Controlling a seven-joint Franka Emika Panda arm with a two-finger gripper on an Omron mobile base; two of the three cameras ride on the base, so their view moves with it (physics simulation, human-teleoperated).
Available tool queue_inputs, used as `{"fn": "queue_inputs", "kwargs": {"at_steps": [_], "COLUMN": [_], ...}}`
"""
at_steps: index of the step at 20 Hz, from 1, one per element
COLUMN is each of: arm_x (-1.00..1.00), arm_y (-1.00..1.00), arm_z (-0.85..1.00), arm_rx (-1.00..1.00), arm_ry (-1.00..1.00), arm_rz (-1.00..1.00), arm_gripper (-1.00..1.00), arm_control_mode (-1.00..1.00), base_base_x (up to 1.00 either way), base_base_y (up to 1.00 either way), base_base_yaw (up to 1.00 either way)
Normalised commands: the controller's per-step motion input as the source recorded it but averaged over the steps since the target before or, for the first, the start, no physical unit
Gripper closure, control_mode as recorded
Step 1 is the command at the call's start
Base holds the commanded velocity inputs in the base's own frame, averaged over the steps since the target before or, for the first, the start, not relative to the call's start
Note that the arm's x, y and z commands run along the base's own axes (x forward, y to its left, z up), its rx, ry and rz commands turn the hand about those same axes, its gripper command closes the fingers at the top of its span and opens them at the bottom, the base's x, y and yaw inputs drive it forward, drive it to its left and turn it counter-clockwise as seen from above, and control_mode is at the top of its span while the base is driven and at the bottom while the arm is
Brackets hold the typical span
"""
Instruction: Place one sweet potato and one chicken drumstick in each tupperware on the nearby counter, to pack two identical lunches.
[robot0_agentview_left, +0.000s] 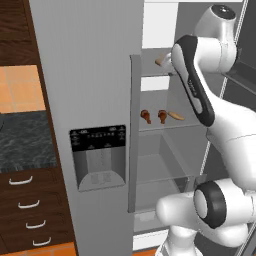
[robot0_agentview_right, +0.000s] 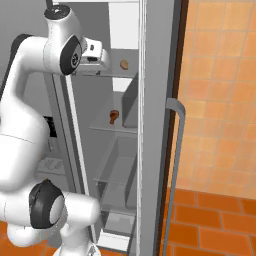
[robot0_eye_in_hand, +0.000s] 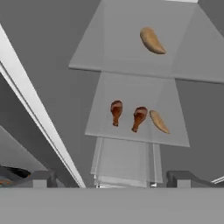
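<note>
Gripper (robot0_eye_in_hand: 113, 179) jaws spread wide, nothing between fingertips, aimed into open fridge (robot0_agentview_left: 90, 75). Hand view: upper glass shelf (robot0_eye_in_hand: 109, 48) carries one sweet potato (robot0_eye_in_hand: 152, 40) at 1 o'clock. Lower glass shelf (robot0_eye_in_hand: 131, 131) near centre holds two chicken drumsticks, left drumstick (robot0_eye_in_hand: 116, 112) and right drumstick (robot0_eye_in_hand: 139, 117), second sweet potato (robot0_eye_in_hand: 159, 121) just beside right drumstick at 3 o'clock. Left base view: counter (robot0_agentview_left: 25, 140) at 9 o'clock, drawers (robot0_agentview_left: 30, 210) below.

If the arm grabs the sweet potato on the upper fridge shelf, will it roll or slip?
The sweet potato looks like a rounded oval with tapered ends, so a nudge may well roll or spin it. It lies loose on a smooth glass-like shelf, so it probably slides easily. It looks stiff, so open fingers should hold its middle.
</note>
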Motion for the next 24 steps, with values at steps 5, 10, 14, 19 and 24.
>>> {"fn": "queue_inputs", "kwargs": {"at_steps": [5, 10, 14, 19, 24], "arm_x": [0.86, 0.95, 0.88, 0.8, 0.71], "arm_y": [-0.31, -0.3, -0.05, -0.1, -0.18], "arm_z": [-0.04, -0.01, -0.19, -0.21, -0.22], "arm_rx": [0.0, 0.0, 0.0, 0.0, 0.0], "arm_ry": [0.0, 0.04, 0.06, 0.02, 0.03], "arm_rz": [0.0, 0.02, 0.06, 0.06, 0.06], "arm_gripper": [-1.0, -1.0, -1.0, -1.0, -1.0], "arm_control_mode": [-1.0, -1.0, -1.0, -1.0, -1.0], "base_base_x": [0.0, 0.0, 0.0, 0.0, 0.0], "base_base_y": [0.0, 0.0, 0.0, 0.0, 0.0], "base_base_yaw": [0.0, 0.0, 0.0, 0.0, 0.0]}}
